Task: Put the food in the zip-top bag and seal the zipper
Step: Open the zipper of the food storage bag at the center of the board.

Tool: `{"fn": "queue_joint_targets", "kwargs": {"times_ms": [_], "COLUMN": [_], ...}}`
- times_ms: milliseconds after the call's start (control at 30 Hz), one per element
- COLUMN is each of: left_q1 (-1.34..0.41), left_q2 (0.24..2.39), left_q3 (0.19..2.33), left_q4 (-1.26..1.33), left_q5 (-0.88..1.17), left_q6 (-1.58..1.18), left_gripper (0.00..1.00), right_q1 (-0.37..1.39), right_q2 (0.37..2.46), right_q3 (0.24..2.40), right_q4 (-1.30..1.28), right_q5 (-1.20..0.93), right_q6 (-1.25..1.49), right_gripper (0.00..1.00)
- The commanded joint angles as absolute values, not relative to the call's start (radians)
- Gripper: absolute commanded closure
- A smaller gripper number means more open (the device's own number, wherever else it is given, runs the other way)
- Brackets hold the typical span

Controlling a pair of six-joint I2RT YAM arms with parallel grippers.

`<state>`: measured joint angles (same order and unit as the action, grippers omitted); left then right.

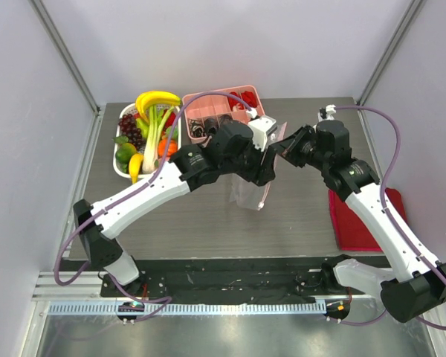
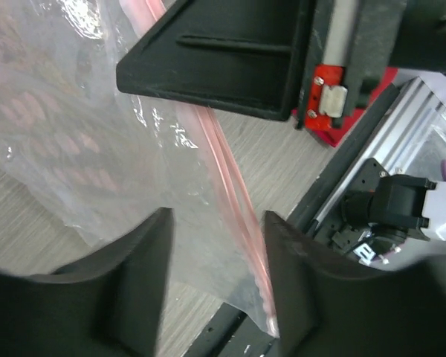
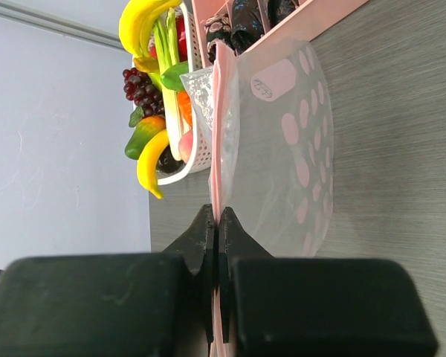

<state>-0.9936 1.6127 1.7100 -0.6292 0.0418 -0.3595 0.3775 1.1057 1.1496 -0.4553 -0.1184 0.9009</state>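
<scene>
Right pincer (image 3: 218, 223) fills the foreground of its own wrist view: fingers clenched flat together on the zipper (image 3: 224, 141), the pink strip running straight up out of the grip. The zip-top bag (image 3: 282, 149) hangs off that strip, raised above the table (image 1: 297, 223) near its middle, just in front of the pink compartment tray (image 1: 223, 104). No food shows inside it.

Food (image 1: 150, 130) all sits in the white basket (image 1: 123, 167) at the far left of the table, well apart from the bag: banana, grapes, leek, orange and green pieces.

Risks, as judged from here:
- Bag carried by one grip on a thin strip. Slack film could twist or slide out if pulled sideways.
- Left pincer closing where it stands may pinch both layers together, leaving the mouth shut instead of spread.
- Without a spread mouth, the long leek would likely snag on the rim.

Left pincer (image 2: 215, 253): released, fingers roughly half apart, straddling the bag's edge. The zipper passes between them, nearer the finger on the right of that view. It holds nothing. Whether either finger touches the film, cannot tell.
</scene>
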Motion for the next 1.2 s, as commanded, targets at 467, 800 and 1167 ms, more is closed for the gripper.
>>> {"fn": "queue_joint_targets", "kwargs": {"times_ms": [467,800,1167], "left_q1": [-0.919,-0.913,-0.876], "left_q2": [1.529,1.457,1.468], "left_q3": [1.599,1.522,1.511], "left_q4": [-0.486,-0.423,-0.448], "left_q5": [0.147,0.161,0.127], "left_q6": [-0.463,-0.472,-0.494], "left_gripper": [1.0,1.0,1.0], "right_q1": [0.383,0.383,0.383], "right_q2": [1.068,1.069,1.055], "right_q3": [1.115,1.109,1.08], "right_q4": [-0.388,-0.361,-0.341], "right_q5": [-0.14,-0.184,-0.273], "right_q6": [0.881,0.865,0.854], "right_gripper": [0.99,0.88,0.46]}}
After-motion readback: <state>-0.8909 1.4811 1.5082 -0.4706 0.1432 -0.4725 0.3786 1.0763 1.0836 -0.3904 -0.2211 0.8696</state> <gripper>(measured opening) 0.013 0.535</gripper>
